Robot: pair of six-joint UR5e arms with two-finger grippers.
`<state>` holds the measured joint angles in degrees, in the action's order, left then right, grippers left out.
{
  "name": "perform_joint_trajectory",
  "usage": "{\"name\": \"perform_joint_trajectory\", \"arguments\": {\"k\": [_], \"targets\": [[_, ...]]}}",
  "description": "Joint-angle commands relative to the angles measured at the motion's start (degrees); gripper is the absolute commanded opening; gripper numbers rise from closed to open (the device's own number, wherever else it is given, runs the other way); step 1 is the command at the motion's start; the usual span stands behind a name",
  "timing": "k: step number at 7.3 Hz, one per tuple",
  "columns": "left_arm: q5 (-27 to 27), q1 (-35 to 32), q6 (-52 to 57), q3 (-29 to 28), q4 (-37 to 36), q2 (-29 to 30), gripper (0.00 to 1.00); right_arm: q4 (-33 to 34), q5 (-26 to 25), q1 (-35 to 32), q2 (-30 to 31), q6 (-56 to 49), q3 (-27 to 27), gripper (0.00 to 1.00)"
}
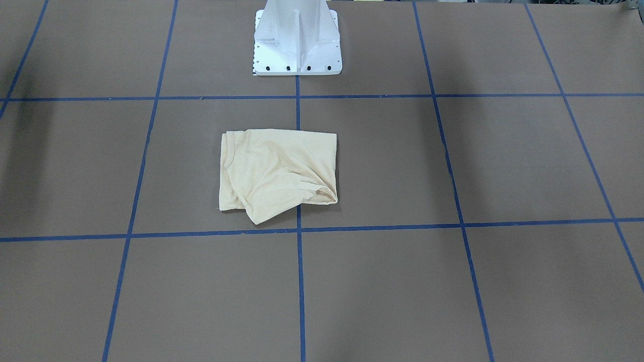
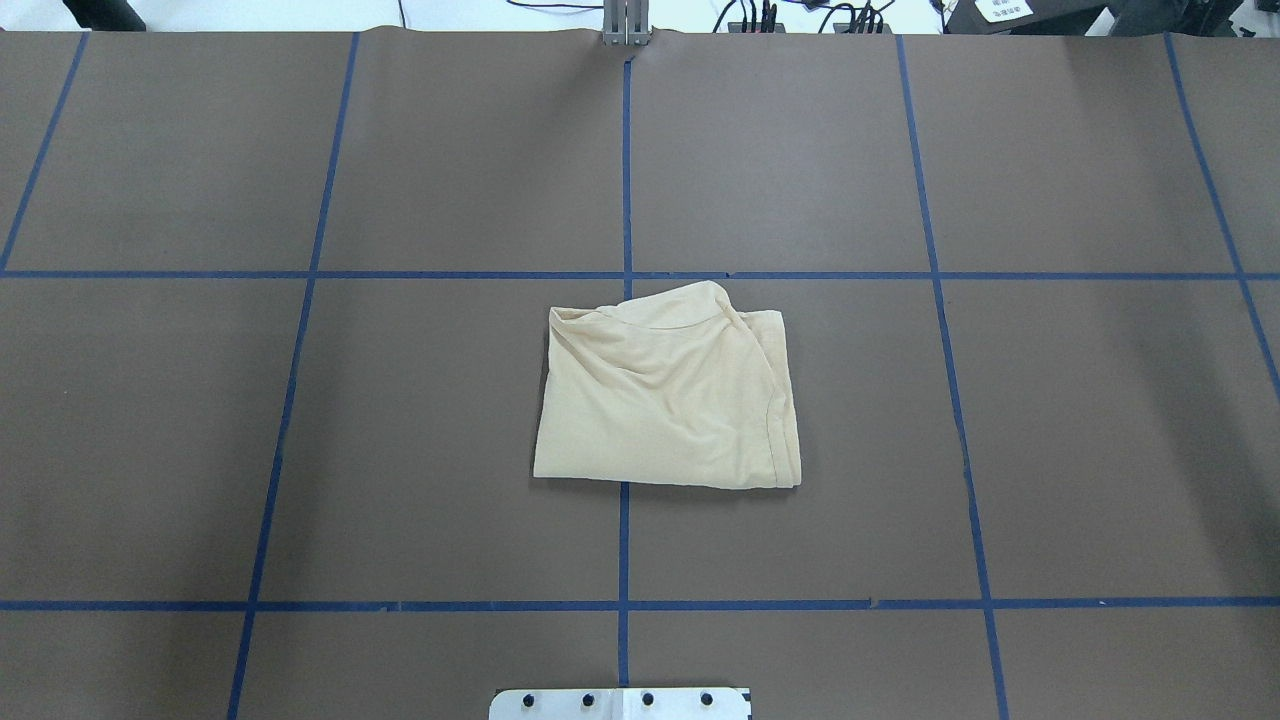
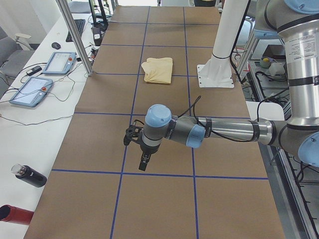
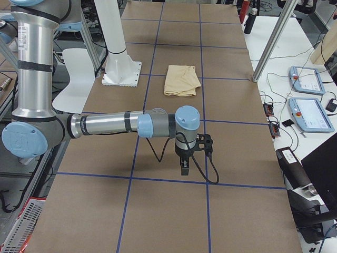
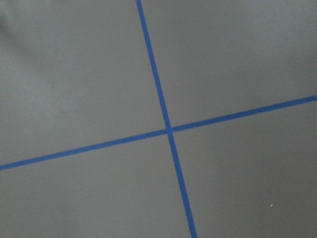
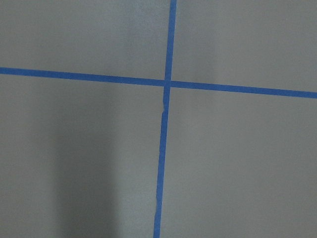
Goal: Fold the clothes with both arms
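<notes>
1. The left arm [image 3: 219, 130] shows only in the left side view. It reaches high over the table [image 2: 400, 150], well apart from the garment, and the frame edge cuts off its upper column. The left gripper [image 3: 143, 163] points down, small and dark, and I cannot tell how its fingers stand.
2. The T-shirt [image 2: 665, 400] lies at the table's centre, near the white pedestal [image 1: 297, 40], folded into a rough rectangle across the middle line of blue tape [image 2: 625, 200]. Only plain cream fabric shows. One corner pokes out on the edge away from the robot.
3. The right arm [image 4: 105, 124] shows only in the right side view, also high and well away from the shirt. The spread of the right gripper [image 4: 184, 167] cannot be judged.
4. Each wrist camera shows only brown table and one tape crossing.
5. Count: one shirt, two arms, two grippers, one pedestal (its top cut off) and two screen pendants [image 4: 314, 113] on the side bench.
</notes>
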<state>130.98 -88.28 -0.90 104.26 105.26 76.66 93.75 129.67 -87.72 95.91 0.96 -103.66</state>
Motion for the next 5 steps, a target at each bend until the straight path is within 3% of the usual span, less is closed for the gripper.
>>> {"name": "perform_joint_trajectory", "arguments": {"k": [1,5], "targets": [[5.6,-0.3,0.4,-2.8,2.0,-1.3,1.00,-0.1,-0.1,0.0,0.8,0.2,-0.3,1.00],[6.0,0.0,0.2,-2.1,1.8,-1.0,1.00,-0.5,0.1,0.0,1.5,0.8,-0.1,1.00]]}}
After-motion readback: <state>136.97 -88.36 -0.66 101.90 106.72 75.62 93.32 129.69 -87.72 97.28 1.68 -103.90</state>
